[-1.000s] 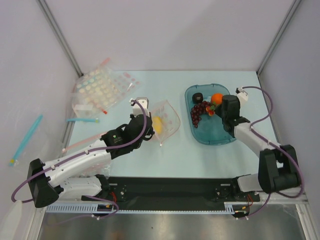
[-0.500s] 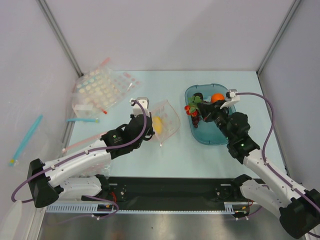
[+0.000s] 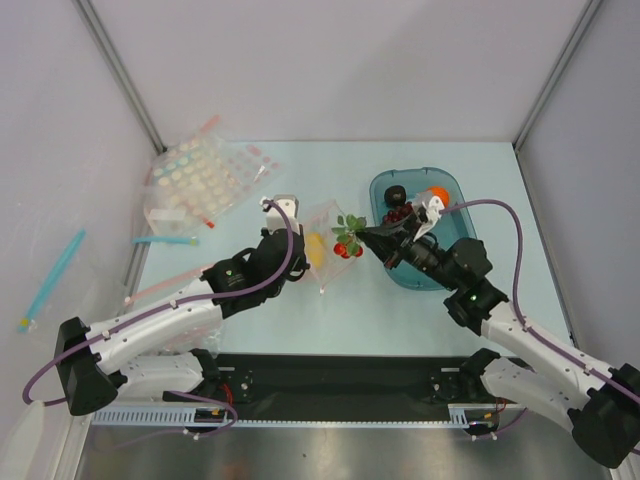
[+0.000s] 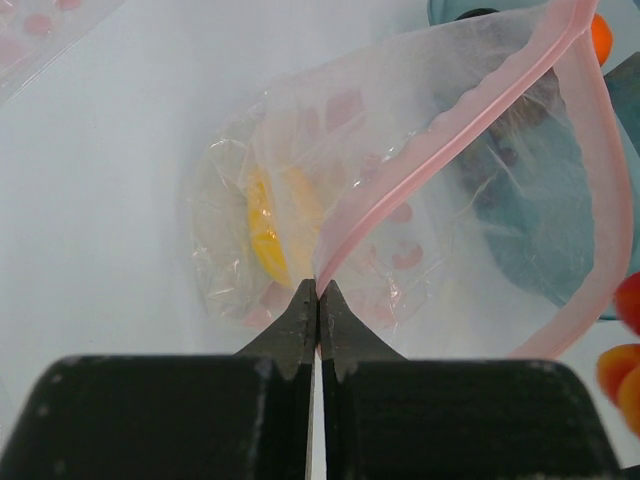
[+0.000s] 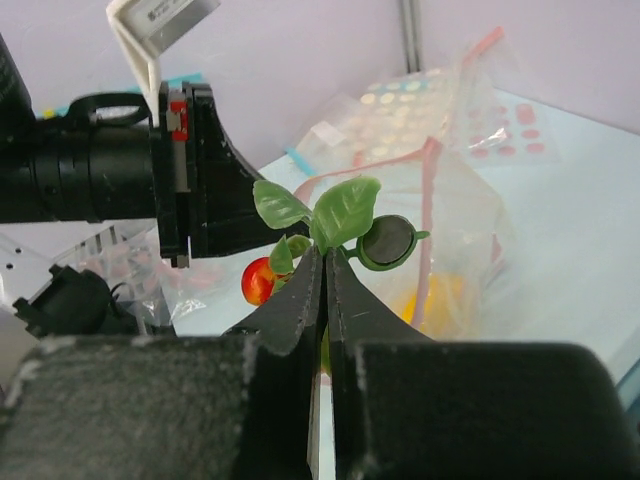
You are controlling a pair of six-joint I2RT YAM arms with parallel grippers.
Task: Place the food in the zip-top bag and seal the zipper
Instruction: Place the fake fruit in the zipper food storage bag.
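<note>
Left wrist view, closest in: black fingers of the left gripper point(image 4: 317, 292) pressed together, pinching the mouth edge of the small clear plastic zip-top bag point(image 4: 400, 200) right at its pale pink press-seal zipper strip point(image 4: 450, 125). Mouth gaping, strip looping up and away to the right and back down. Faint pink marks on the film. Just past the fingertips, inside the bag and low against its bottom, a yellow lemon-like toy piece point(image 4: 270, 225).

Right wrist view: right gripper point(image 5: 325, 258) clamped on the green stem of the little red-and-green toy bunch point(image 5: 338, 208), leaves standing above the fingertips, one red berry hanging at the left. Behind it, the pink-rimmed bag mouth with the yellow piece within. Beyond that, clear bags with pastel dots point(image 5: 420, 100).

From the top external camera: bunch held off the pale blue table point(image 3: 330, 160), between the bag and the teal plastic tray point(image 3: 415, 172), over the bag's tray-side edge. Inside the opening or just short of it, cannot tell. Farther back, lying in the tray: dark purple toy grapes point(image 3: 400, 214), near-black toy plum point(image 3: 396, 193) and toy orange point(image 3: 438, 194), all apart from the bag. Dotted bags at the far left of the table, well apart from both grippers.
</note>
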